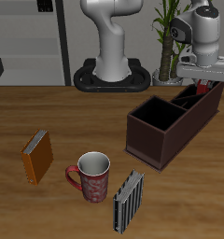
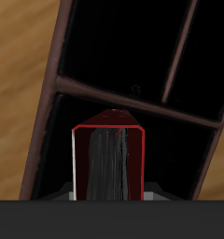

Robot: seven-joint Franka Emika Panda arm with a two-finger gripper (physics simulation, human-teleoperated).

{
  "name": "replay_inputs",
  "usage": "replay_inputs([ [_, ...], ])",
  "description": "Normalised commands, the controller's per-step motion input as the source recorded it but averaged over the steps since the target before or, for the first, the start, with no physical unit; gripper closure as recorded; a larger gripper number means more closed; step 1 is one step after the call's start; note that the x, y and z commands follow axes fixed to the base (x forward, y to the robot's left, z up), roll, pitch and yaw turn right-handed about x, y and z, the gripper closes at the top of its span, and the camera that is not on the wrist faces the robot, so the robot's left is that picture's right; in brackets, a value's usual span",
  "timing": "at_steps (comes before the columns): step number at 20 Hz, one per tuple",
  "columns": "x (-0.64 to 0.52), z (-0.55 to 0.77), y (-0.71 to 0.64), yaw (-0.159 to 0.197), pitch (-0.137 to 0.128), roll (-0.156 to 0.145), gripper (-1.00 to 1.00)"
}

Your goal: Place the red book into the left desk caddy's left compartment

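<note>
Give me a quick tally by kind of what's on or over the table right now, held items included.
Books: 3, namely the red book in the gripper, the orange book and the grey-striped black book
Mugs: 1, the mug
Desk caddies: 1, the left desk caddy
Total: 5

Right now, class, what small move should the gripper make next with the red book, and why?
Probably lower it a little further, then open. The gripper holds the red book upright over the left desk caddy, apparently at its narrow end compartment.
</note>
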Motion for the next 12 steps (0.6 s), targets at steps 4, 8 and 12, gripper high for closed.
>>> replay_inputs([
  [4, -0.03, 0.10, -0.10, -0.006, -0.004, -0.019, -1.00],
  [8, -0.03, 0.04, -0.03, 0.008, -0.012, -0.008, -1.00],
  [12, 0.04, 0.01, -0.08, 0.012, 0.012, -0.004, -1.00],
])
